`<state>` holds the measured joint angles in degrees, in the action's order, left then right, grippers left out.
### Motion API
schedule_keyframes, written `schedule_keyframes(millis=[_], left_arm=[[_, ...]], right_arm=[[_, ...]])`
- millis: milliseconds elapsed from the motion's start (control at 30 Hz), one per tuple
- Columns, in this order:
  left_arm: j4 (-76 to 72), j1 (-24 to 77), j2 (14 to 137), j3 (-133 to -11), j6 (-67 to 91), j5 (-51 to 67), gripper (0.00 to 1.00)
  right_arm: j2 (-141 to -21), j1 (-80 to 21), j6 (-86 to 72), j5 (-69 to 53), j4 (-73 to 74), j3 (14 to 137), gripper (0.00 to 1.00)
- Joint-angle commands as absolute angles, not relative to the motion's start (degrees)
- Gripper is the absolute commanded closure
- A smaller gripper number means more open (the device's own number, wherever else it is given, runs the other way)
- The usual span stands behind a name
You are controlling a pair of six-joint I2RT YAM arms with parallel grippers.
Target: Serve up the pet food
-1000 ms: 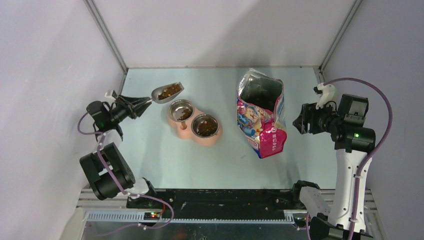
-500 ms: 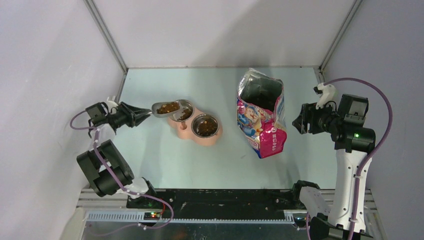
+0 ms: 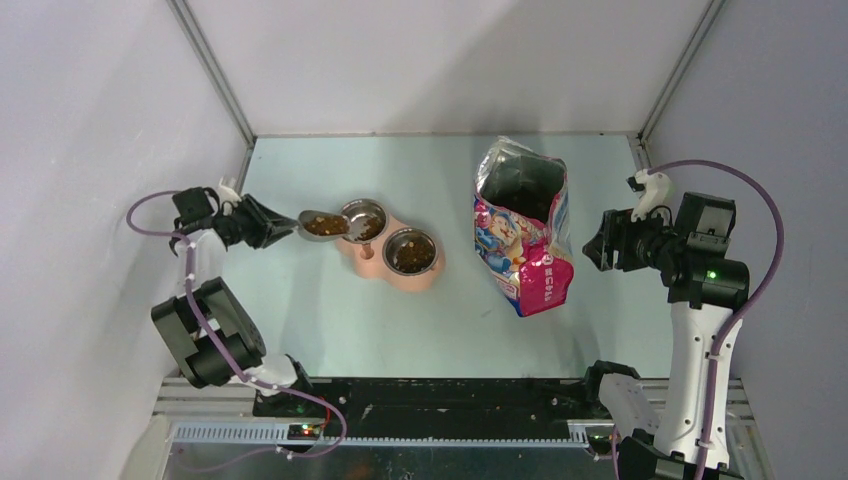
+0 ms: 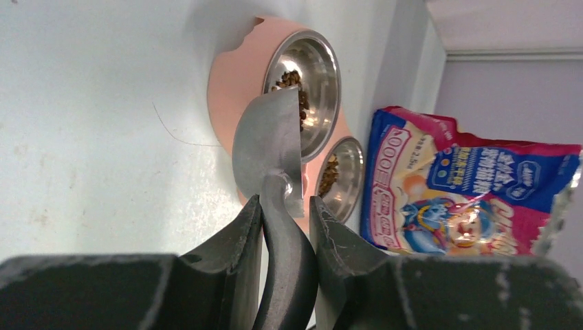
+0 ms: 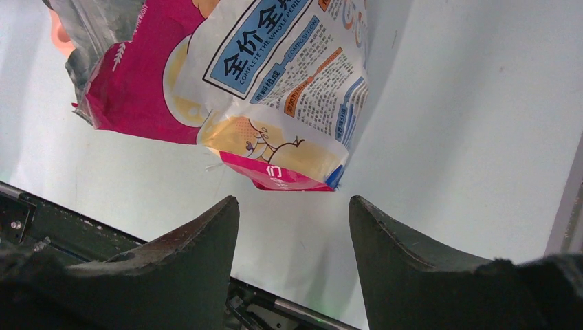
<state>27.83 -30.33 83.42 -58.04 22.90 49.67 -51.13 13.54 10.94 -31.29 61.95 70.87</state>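
My left gripper (image 3: pixel 282 226) (image 4: pixel 285 206) is shut on the dark handle of a grey metal scoop (image 3: pixel 322 224) (image 4: pixel 269 141). Brown pet food (image 3: pixel 322 226) fills the scoop, which leans on the left rim of the left steel bowl (image 3: pixel 364 220) (image 4: pixel 309 86) of a pink double feeder (image 3: pixel 372 255). A little pet food (image 4: pixel 297 89) lies in that bowl, and more kibble (image 3: pixel 410 255) in the right bowl (image 3: pixel 411 249) (image 4: pixel 342 179). My right gripper (image 3: pixel 597 246) (image 5: pixel 294 206) hangs open and holds nothing, to the right of the printed food bag (image 3: pixel 525 225) (image 5: pixel 275 82).
The open-topped bag stands right of the feeder with its mouth toward the back. White walls enclose the table on the left, back and right. A black rail (image 3: pixel 450 392) runs along the near edge.
My left gripper has carried the loaded scoop down to the left bowl's rim. The right arm has barely moved.
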Motion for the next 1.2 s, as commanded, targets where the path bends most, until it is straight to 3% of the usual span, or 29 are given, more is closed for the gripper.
schedule_keyframes(millis=[0, 367, 767, 933, 1167], left_arm=[[30.6, -26.2, 83.1, -62.2, 16.4, 45.0, 1.0], [36.3, -12.5, 83.1, -70.4, 3.3, 26.5, 1.0], [36.3, 2.6, 76.4, -70.8, -10.1, 5.1, 1.0], [33.7, 4.7, 74.2, -68.1, -13.1, 0.4, 1.0], [33.9, 4.9, 72.7, -68.5, -12.1, 3.1, 1.0]], right_arm=[[-50.4, 13.8, 10.3, -32.1, 60.3, 70.5, 0.37], [-49.7, 14.0, 10.7, -31.8, 60.9, 70.5, 0.37], [-49.9, 14.2, 10.2, -32.6, 60.5, 70.5, 0.37], [-49.8, 14.2, 10.2, -32.5, 60.6, 70.5, 0.37], [-49.8, 14.3, 10.0, -32.7, 60.5, 70.1, 0.37]])
